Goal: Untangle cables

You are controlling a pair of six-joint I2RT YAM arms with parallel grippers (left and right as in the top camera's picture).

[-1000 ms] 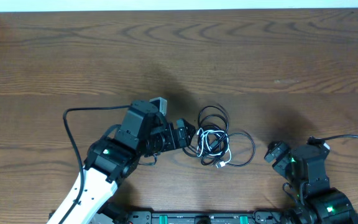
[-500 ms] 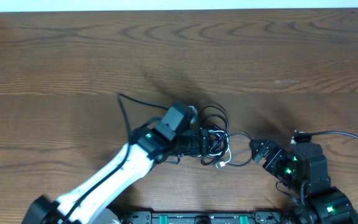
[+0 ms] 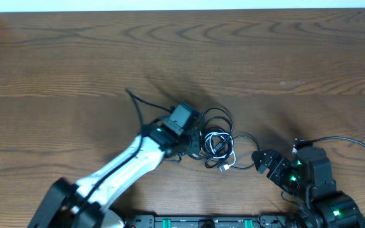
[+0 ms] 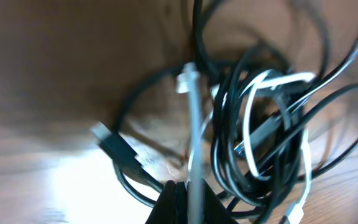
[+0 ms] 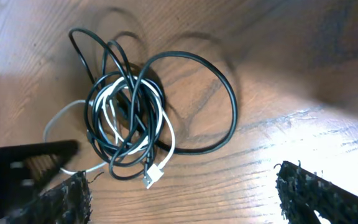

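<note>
A knot of thin black cables (image 3: 219, 140) with one white cable (image 5: 153, 177) wound through it lies on the brown wood-grain table (image 3: 75, 57) just right of centre in the overhead view, a black loop spreading toward the right. The left gripper (image 3: 197, 144) meets the knot's left edge, jaws pinched shut on a pale strand of the white cable. The right gripper (image 3: 263, 163) sits lower right, close to that loop, its jaws spread wide.

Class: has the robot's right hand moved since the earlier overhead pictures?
Yes. The right hand has moved left, closer to the tangle of thin black and white cables.
</note>
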